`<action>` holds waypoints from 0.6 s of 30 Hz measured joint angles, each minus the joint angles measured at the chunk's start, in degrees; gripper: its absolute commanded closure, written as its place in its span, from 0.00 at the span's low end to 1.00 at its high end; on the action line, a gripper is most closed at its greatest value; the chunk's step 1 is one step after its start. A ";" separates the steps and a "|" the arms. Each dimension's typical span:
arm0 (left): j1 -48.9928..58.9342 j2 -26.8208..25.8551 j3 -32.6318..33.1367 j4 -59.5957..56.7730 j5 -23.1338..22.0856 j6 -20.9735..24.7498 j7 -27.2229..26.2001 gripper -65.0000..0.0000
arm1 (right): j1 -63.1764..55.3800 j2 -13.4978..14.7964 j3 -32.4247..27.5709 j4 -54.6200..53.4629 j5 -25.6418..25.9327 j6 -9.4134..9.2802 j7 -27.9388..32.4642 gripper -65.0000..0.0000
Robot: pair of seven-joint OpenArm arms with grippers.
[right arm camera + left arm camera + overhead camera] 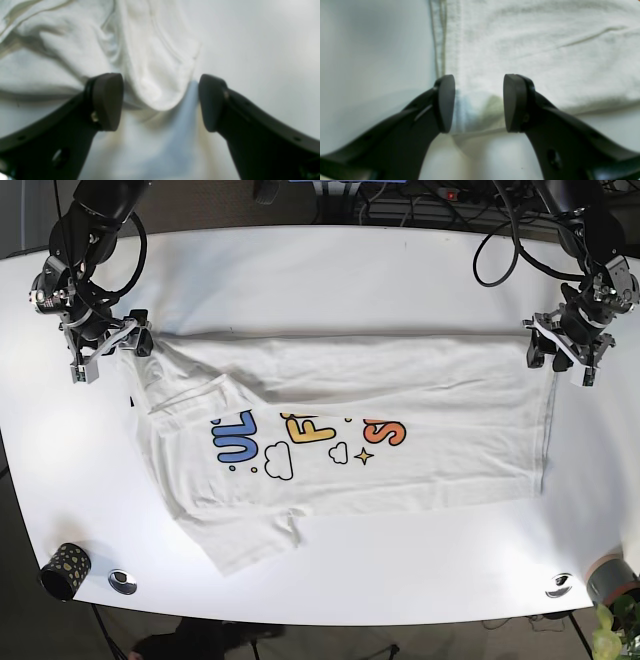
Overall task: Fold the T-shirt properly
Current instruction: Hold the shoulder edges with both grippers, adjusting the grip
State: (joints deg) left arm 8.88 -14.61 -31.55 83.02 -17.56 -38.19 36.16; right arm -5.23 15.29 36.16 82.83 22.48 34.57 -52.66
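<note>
Positioning for the next fold: I am hovering both tools, jaws apart and empty, at the far corners of the T-shirt point(350, 450) lying partly folded on the table point(330, 280), left tool point(479, 102) over the hem corner, right tool point(160, 102) over the shoulder end. Next, I judge, I am needing both tools lowered and closed on the fabric together.

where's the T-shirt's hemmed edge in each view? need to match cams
Left wrist: the hemmed edge runs down from the top, ending between the open left claw.
Right wrist: not identifiable; only a bunched fold of the T-shirt sits between the open right claw.
Base: the T-shirt's right side, a vertical edge below the left claw.
Shared landmark: the white table.
</note>
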 measured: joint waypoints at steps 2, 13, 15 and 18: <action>0.04 -0.07 -0.02 0.04 0.02 0.02 -0.02 0.57 | 0.52 0.07 0.04 -0.52 0.02 0.00 0.00 0.32; 0.24 -0.74 -3.78 -3.65 0.24 0.17 0.00 0.53 | 0.96 -1.16 0.04 -0.48 -0.02 0.00 0.17 0.32; 0.13 -0.48 -3.63 -4.66 0.31 -0.02 -0.57 0.49 | 0.96 -1.14 -0.92 -0.48 -0.22 -0.04 0.24 0.32; -0.20 -0.35 -3.54 -5.31 -0.22 -0.04 -1.09 0.44 | 1.20 -1.01 -3.32 -0.44 -0.15 0.00 1.36 0.38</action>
State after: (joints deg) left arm 8.69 -14.96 -35.09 77.71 -17.78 -38.24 35.07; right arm -4.03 14.28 32.84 82.39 22.33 34.57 -51.31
